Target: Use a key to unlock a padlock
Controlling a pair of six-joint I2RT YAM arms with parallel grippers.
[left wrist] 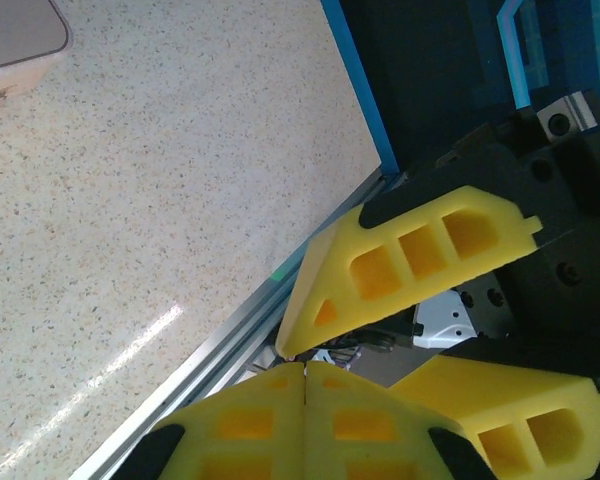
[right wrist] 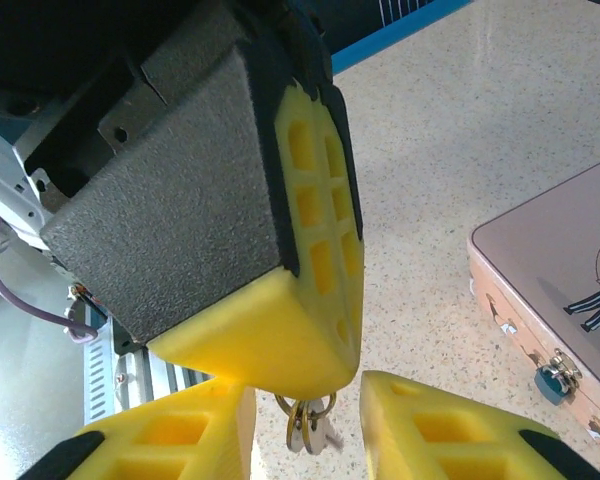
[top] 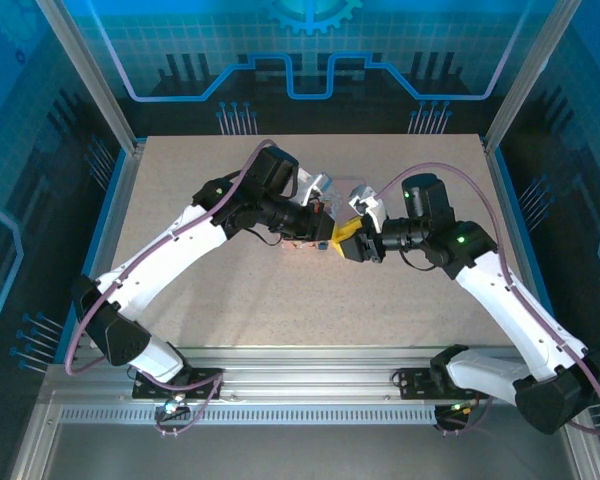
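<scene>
My left gripper (right wrist: 302, 345) is pressed fully shut, its yellow pads (left wrist: 270, 400) meeting along a thin seam. A small ring hangs out from under its tip, carrying the key (right wrist: 305, 428). I have that ring pinched, and the silvery metal dangles straight down from it. More than one blade seems to hang there, but they overlap and I cannot tell how many.

My right gripper (right wrist: 308, 392) stands partly open. Its two yellow fingers (right wrist: 450, 430) are set to either side of the hanging key with a clear gap on each side, so they are not touching it and have nothing in their grasp. The tip of my left gripper sits just above that gap, between the right fingers.

Beyond the right finger, on the speckled table (right wrist: 450, 130), lies the pink box (right wrist: 510, 310). Its lid is down flat on the body, so what it holds is hidden from me. A black line drawing shows at the edge of the lid. On the front wall, at the clasp, hangs the padlock (right wrist: 551, 380), small and bluish-metallic. It is near my right gripper but apart from the key and from both pairs of fingers. It is too small for me to say whether its shackle is fastened.

From above, both my arms reach in and meet over the middle of the table, with the box under the wrists.
</scene>
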